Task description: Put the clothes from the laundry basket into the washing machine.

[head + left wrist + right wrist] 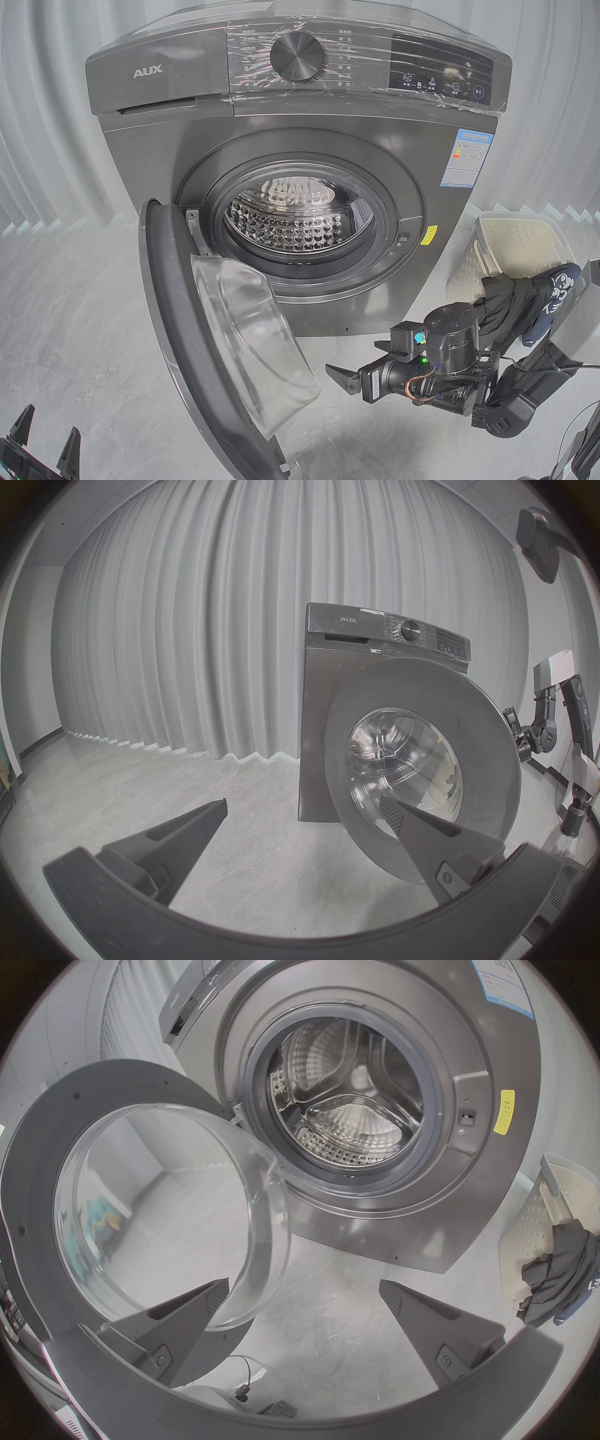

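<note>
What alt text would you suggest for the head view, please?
A grey washer stands with its door swung open to the left, baring the drum. To its right, dark clothes hang over a white basket, and the open right pincer sits low in front.

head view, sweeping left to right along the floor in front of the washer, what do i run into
left pincer → open washing machine door → right pincer → laundry basket, with dark clothes draped over its rim
</note>
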Controlling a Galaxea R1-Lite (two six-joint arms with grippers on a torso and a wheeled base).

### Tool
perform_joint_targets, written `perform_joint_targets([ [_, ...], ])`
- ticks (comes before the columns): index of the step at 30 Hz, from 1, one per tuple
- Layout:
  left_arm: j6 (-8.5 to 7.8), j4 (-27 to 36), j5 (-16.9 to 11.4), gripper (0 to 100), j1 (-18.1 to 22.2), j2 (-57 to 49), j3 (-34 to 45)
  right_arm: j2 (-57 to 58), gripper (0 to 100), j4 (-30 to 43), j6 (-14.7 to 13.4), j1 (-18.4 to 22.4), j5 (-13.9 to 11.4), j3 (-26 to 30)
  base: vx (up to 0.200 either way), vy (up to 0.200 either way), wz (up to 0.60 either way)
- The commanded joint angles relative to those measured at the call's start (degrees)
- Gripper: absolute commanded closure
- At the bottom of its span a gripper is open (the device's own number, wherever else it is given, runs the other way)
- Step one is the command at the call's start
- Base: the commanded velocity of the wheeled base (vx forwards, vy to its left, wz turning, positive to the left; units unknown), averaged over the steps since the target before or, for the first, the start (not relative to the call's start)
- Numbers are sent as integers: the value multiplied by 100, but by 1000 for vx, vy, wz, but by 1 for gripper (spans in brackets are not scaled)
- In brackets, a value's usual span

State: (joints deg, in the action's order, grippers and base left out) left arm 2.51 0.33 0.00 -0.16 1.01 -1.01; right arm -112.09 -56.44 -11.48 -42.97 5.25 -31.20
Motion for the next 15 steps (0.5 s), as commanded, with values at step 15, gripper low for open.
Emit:
perform_joint_targets([
  [15,4,2,0,0,-2,-66,84,-340,0,-341,-3,-343,28,-194,0,0,0],
])
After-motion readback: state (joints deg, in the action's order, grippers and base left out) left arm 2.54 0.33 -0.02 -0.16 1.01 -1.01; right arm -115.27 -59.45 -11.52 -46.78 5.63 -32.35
